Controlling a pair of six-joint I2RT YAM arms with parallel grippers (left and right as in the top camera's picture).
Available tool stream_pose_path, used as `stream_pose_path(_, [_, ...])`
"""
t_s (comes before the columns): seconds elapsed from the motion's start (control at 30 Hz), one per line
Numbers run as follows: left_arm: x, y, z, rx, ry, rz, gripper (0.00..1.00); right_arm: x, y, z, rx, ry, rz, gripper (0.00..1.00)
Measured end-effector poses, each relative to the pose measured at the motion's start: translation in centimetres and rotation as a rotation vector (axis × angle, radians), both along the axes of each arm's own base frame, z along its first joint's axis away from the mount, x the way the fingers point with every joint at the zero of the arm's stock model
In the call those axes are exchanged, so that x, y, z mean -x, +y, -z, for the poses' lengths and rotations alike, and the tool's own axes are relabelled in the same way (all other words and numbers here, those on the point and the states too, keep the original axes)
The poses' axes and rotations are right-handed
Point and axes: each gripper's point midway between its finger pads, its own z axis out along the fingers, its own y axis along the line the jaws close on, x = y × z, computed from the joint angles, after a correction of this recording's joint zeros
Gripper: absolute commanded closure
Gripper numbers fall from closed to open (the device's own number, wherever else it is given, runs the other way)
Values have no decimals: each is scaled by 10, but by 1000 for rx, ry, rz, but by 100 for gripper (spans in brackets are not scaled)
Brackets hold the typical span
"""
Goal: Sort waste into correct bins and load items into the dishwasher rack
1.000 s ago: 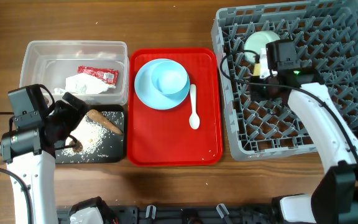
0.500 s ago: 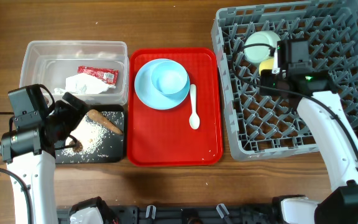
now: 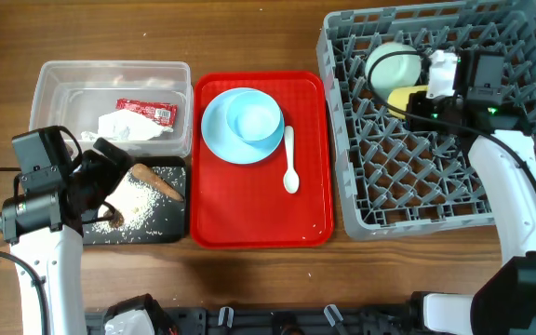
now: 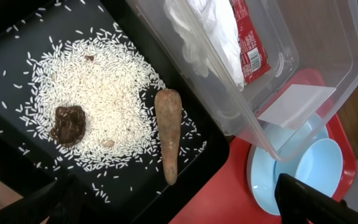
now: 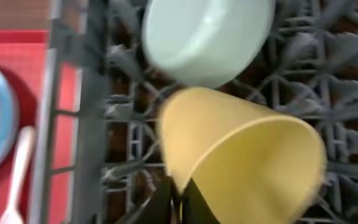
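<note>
— What has changed over the last second?

— The right arm has swung a little to the right and toward the far edge of the dishwasher rack (image 3: 435, 177), taking the yellow cup (image 3: 406, 97) with it. The pale green bowl (image 3: 392, 65) is still partly covered by the arm's cable. The left arm has not moved.

— How does the right gripper (image 5: 180, 198) stand?

— Its fingers are closed almost together on the cup's rim. The cup is tipped on its side over the pegs, just beside the bowl, which also leans on its side in the rack's far left corner.

— And the left gripper (image 4: 179, 204)?

— Spread wide and holding nothing, above the black tray (image 3: 177, 168).

— What is in the bins?

— The clear tub (image 3: 59, 78) holds a red sauce packet (image 3: 147, 112) and crumpled white paper (image 3: 130, 128). In the black tray, rice grains (image 4: 104, 93) lie scattered, with a long brown scrap (image 4: 168, 134) and a dark lump (image 4: 69, 123) among them.

— The rest?

— On the red tray (image 3: 249, 209) sits the light blue plate (image 3: 214, 130) with the light blue bowl (image 3: 256, 116) on it, and a white spoon (image 3: 290, 160) lies just beside the plate.
</note>
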Motion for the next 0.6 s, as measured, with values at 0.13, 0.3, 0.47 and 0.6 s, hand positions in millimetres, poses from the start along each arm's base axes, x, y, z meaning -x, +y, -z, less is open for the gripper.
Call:
stream_pose_path(0.13, [0,0,0,0,0,0,0,-5,2,-7,-3,-36,-11,96])
stream_pose_path(0.3, [0,0,0,0,0,0,0,8,8,-59,-41,-166,-35,95])
stream_pose_path(0.47, [0,0,0,0,0,0,0,34,55,-96,-340,-213,-233,96])
stream_pose_path(0.6, [0,0,0,0,0,0,0,41,66,-96,-606,-175,-351,96])
